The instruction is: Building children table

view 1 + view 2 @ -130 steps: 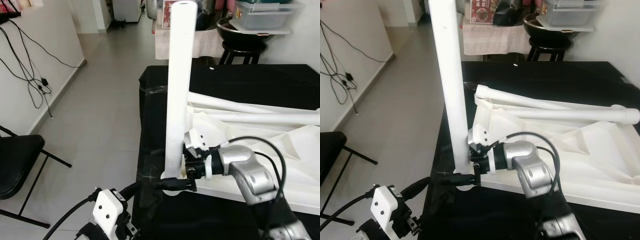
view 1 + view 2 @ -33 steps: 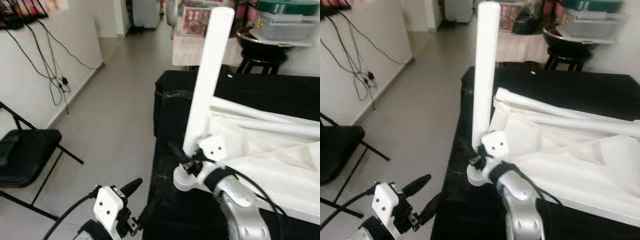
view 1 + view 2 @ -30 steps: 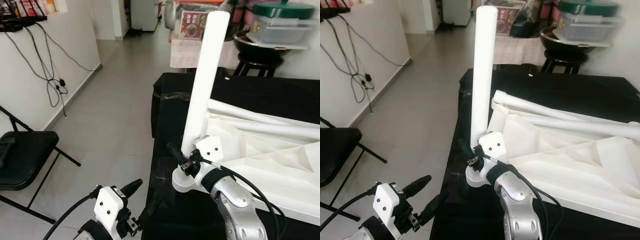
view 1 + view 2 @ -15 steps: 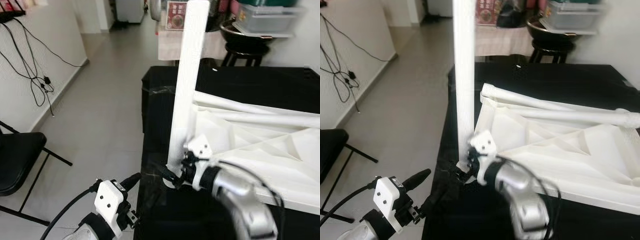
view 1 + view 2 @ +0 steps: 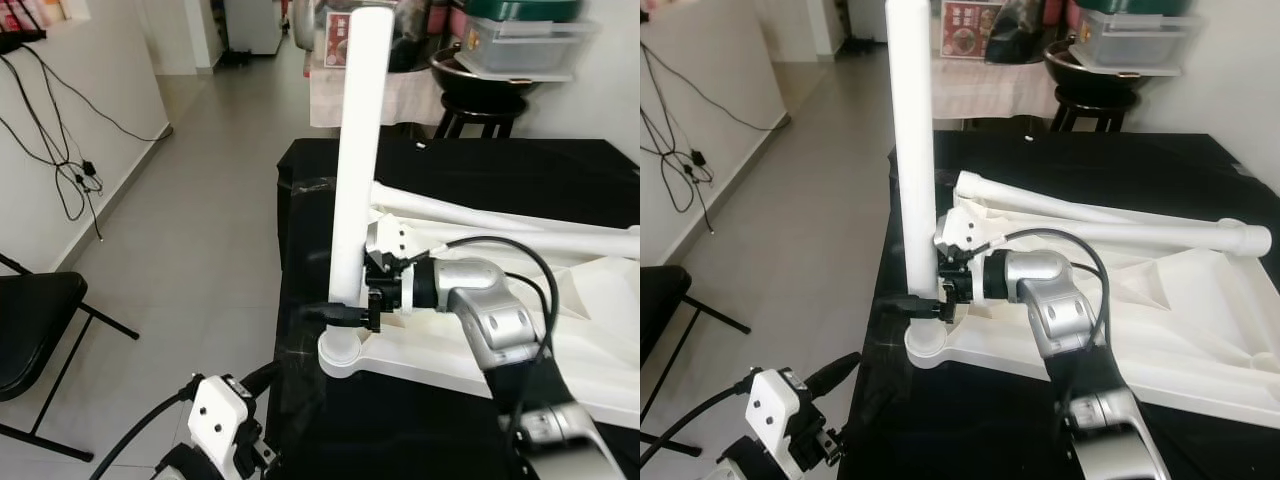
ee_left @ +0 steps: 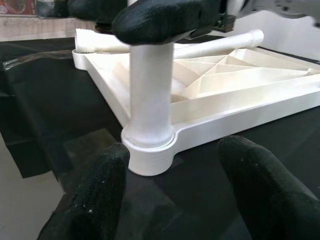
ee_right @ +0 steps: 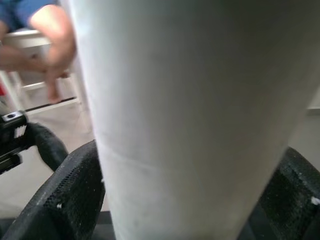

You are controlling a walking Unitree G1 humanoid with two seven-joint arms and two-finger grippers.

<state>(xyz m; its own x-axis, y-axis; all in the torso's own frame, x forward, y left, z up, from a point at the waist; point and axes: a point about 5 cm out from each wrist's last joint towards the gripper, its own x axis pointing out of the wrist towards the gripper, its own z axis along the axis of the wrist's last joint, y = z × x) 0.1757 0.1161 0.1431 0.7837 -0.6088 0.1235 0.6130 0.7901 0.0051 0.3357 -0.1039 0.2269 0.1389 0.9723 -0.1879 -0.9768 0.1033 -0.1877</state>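
At corner socket (image 5: 338,352), right gripper (image 5: 345,312) clamps upright leg (image 5: 358,150); left gripper (image 6: 175,185) open, idle below — sideways pull could unseat leg & tip tabletop (image 5: 1120,330).

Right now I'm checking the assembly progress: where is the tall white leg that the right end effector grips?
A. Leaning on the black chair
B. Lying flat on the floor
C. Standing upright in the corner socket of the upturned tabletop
C: the leg stands upright in the tabletop's corner socket, with the right end effector clamped around it.
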